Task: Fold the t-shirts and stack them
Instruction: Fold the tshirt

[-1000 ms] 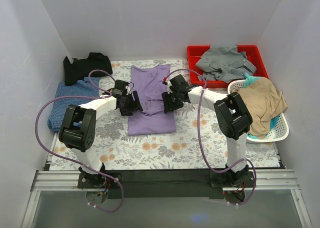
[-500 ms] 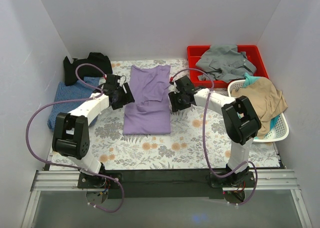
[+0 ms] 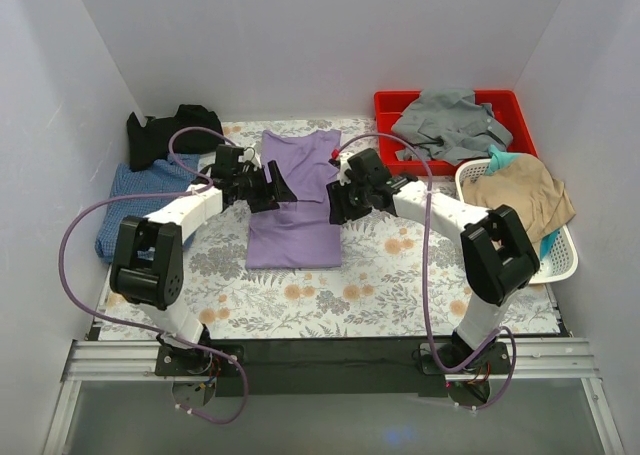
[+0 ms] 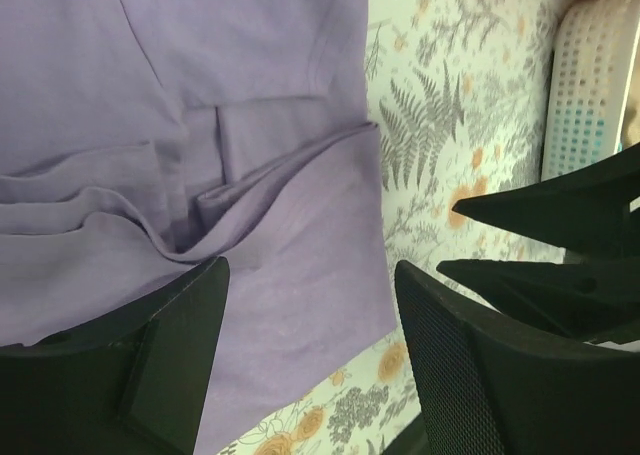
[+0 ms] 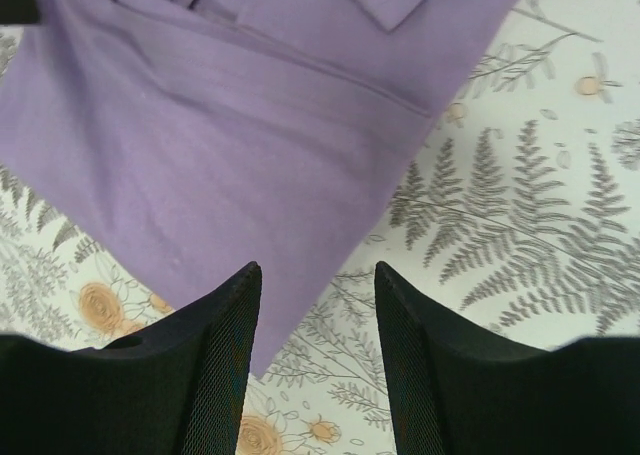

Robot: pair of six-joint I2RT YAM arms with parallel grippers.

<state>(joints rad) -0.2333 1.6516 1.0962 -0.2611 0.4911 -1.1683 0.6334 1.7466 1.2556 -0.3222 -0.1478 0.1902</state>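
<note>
The lilac-purple t-shirt [image 3: 297, 220] lies lengthwise on the floral tablecloth, its sides folded in, with creases across its middle [image 4: 200, 205]. My left gripper [image 3: 279, 192] hovers open over its left edge, nothing between the jaws [image 4: 310, 310]. From the other side my right gripper [image 3: 333, 206] hangs open over the shirt's right edge and lower corner [image 5: 317, 300]. The purple cloth [image 5: 230, 155] lies flat under both, gripped by neither. A black t-shirt [image 3: 172, 130] lies bunched at the back left, and the blue checked t-shirt [image 3: 128, 197] sits just in front of it.
A red tray [image 3: 395, 105] at the back right holds a grey garment [image 3: 450, 123]. A white basket [image 3: 562, 265] with tan cloth [image 3: 520, 203] stands at the right. White walls close in on three sides. The floral cloth [image 3: 400, 285] covers the table.
Both grippers drew outward from the lilac shirt's middle, then came back in over its side edges. The shirt has shifted slightly to the left.
</note>
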